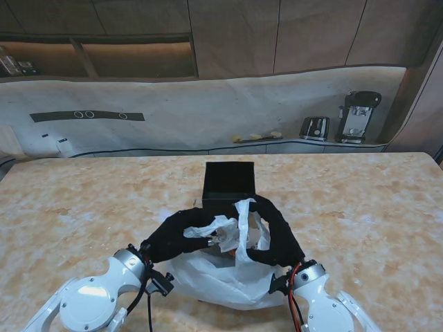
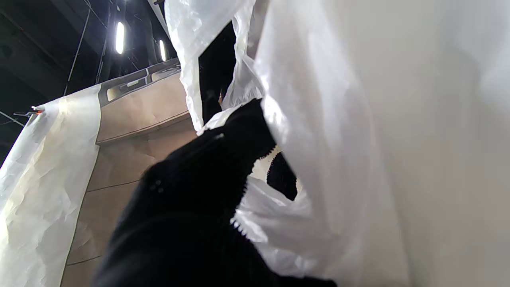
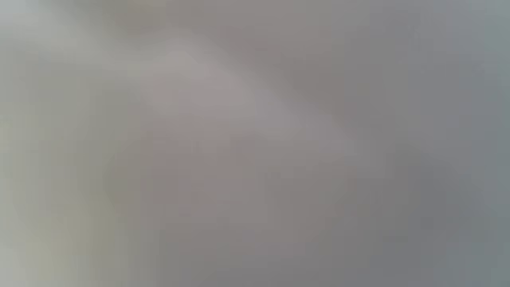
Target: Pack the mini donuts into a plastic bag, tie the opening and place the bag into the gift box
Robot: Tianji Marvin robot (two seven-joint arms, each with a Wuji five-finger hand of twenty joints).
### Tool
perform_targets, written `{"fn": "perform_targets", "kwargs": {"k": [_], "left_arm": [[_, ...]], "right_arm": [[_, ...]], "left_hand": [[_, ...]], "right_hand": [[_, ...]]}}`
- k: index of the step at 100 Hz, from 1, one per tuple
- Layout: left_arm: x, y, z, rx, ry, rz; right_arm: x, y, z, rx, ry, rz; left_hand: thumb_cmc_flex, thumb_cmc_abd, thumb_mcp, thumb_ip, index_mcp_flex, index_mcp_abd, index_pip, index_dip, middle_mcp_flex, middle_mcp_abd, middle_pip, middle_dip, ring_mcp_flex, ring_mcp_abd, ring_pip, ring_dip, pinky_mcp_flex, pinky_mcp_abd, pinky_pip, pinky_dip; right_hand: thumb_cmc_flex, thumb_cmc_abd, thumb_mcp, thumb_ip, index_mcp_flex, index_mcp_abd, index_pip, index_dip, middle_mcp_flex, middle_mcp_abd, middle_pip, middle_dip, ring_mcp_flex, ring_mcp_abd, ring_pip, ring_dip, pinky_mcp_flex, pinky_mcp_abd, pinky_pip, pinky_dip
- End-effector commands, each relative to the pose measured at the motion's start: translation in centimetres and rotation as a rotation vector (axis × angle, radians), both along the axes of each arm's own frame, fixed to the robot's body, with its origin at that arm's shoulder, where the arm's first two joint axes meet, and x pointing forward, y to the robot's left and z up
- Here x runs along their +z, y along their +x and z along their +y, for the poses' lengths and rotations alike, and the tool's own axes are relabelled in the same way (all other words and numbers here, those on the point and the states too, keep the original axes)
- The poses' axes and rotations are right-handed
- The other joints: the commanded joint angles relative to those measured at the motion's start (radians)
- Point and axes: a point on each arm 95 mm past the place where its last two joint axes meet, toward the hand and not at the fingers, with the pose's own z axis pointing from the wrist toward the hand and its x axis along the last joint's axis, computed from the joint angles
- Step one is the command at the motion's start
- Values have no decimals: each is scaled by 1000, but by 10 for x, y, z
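Plainly, the white plastic bag [image 1: 221, 277] is thin, soft film: light, slippery, easy to tear, and it will slump wherever it is not held. It lies on the marble table [image 1: 83, 207] close to me, between the two wrists, with the black gift box [image 1: 230, 181] just beyond it, farther from me. Something brownish shows at the mouth, probably a donut, though too small to tell.

The left hand [image 1: 181, 235], in a black glove, is curled, part open, on a twisted strip of film near the mouth. The right hand [image 1: 277, 232] is likewise curled, part open, on the bag's other flap; its wrist view is only grey blur, probably film over the lens.

The best hold, I judge, is on the gathered ears, not the belly. The bag's body spreads left to right, while its mouth and one upright ear [image 1: 242, 214] point away from me toward the box.
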Motion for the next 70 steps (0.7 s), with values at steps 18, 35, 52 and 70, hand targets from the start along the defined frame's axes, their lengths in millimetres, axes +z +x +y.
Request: {"fn": "perform_targets", "kwargs": {"k": [18,35,52,70], "left_arm": [[-3,-4,-11,-40,-11,31],[-4,-6,-18,-44,-28,43],[-3,-7,-23,-30,-45,42],[-3,-8,-26,-21,-60,44]], "right_arm": [[2,1,10,25,-12,-7],[2,5,13,32,-32,-3],[1,8,16,39,-49,6],[-1,10,19,13,-61,8]], "left_hand": [[-12,-37,25,-27,27,-31,-27,9,25,-23,-10,-11,7,-25,-22,-12,-5,-9,-15,13],[-13,-32,15,-29,27,-35,-31,8,17,-25,-12,-11,5,-27,-26,-8,-5,-10,-22,12],[-9,-30,6,-31,27,-35,-32,7,11,-26,-10,-8,4,-26,-20,2,-6,-13,-27,12],[-8,-30,-1,-31,28,-36,-32,6,13,-24,-4,-3,2,-26,-16,10,-6,-11,-30,14]], "right_hand": [[41,18,-33,-9,17,-20,-6,-4,-21,-32,29,9,14,-27,-2,-9,-8,-18,4,-15],[91,36,-66,1,92,-2,19,8,-23,-33,70,25,17,-25,2,-5,-10,-12,0,-23],[147,57,-101,10,155,16,25,15,-19,-32,93,33,24,-24,2,-4,-12,-7,1,-22],[264,146,-184,37,274,34,53,32,46,-34,115,46,53,-17,16,2,-7,-1,28,-14]]}}
